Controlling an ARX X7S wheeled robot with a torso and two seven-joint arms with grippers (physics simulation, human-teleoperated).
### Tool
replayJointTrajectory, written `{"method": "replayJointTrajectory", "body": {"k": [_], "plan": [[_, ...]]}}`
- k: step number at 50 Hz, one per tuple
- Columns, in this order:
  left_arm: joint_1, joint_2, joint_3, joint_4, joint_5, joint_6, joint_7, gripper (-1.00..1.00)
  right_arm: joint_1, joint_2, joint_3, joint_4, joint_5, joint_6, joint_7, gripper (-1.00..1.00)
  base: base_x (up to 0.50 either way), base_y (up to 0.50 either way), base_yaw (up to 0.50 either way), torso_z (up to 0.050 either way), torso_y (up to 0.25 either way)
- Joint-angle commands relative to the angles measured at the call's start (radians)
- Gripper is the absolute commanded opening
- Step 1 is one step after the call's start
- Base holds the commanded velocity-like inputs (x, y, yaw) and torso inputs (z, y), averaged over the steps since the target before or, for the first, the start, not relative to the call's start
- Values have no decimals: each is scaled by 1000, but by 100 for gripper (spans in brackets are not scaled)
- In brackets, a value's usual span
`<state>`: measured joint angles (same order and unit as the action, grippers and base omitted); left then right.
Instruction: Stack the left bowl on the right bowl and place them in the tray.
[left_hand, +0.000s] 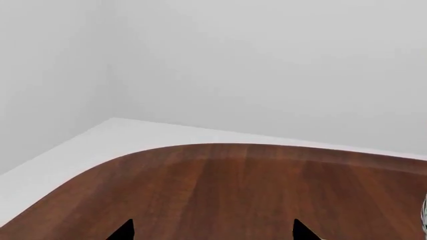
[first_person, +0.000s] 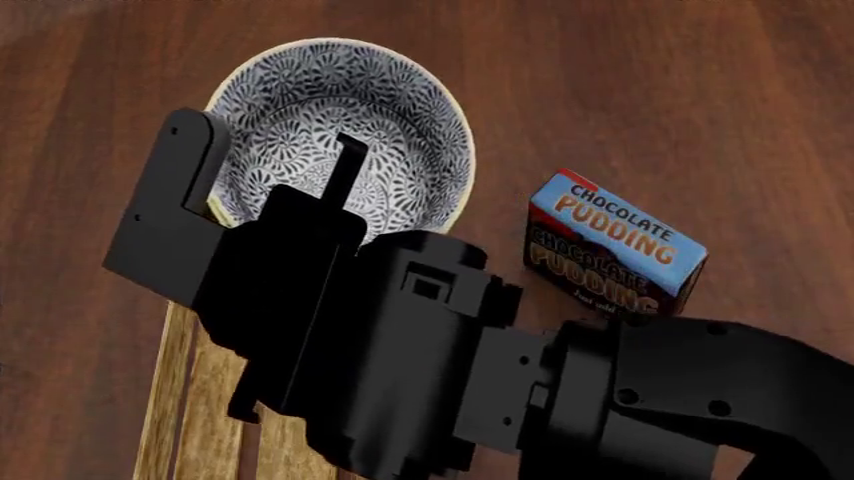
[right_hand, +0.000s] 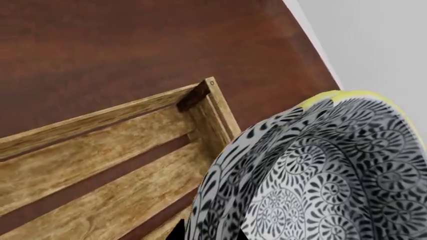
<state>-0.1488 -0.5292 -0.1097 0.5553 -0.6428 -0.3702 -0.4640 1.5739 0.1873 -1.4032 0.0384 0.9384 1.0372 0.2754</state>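
Placement in the tray (right_hand: 100, 165) is judged to be the step in hand: a patterned bowl (first_person: 340, 135) is held by its near rim in the right gripper (first_person: 287, 195), one finger inside and one outside, clenched on it. Whether two bowls are nested cannot be told. In the right wrist view the bowl hangs over the tray's end wall by a corner post, mostly beyond it. A further carry toward the tray's middle and a level descent are called for next. The left gripper (left_hand: 213, 234) is seen spread and empty above bare tabletop (left_hand: 253, 190). A chocolate pudding box (first_person: 614, 245) lies just right of the bowl, outside the tray.
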Motion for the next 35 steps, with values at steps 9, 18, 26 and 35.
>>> {"method": "replayJointTrajectory", "body": {"k": [9,18,26,35], "plan": [[4,-4,-16,-1,-16,4,-1,100,15,-70,-19,30,-68,-5,-32,-100,0,0,0,0,0],[8,-7,-25,4,-25,5,-4,100,8,-97,-40,54,-71,-15,-61,-100,0,0,0,0,1],[11,-9,-34,5,-32,7,-5,100,-6,-116,-61,79,-80,-39,-92,-100,0,0,0,1,1],[13,-10,-36,5,-34,9,-6,100,-14,-137,-81,96,-83,-50,-118,-100,0,0,0,0,1]]}}
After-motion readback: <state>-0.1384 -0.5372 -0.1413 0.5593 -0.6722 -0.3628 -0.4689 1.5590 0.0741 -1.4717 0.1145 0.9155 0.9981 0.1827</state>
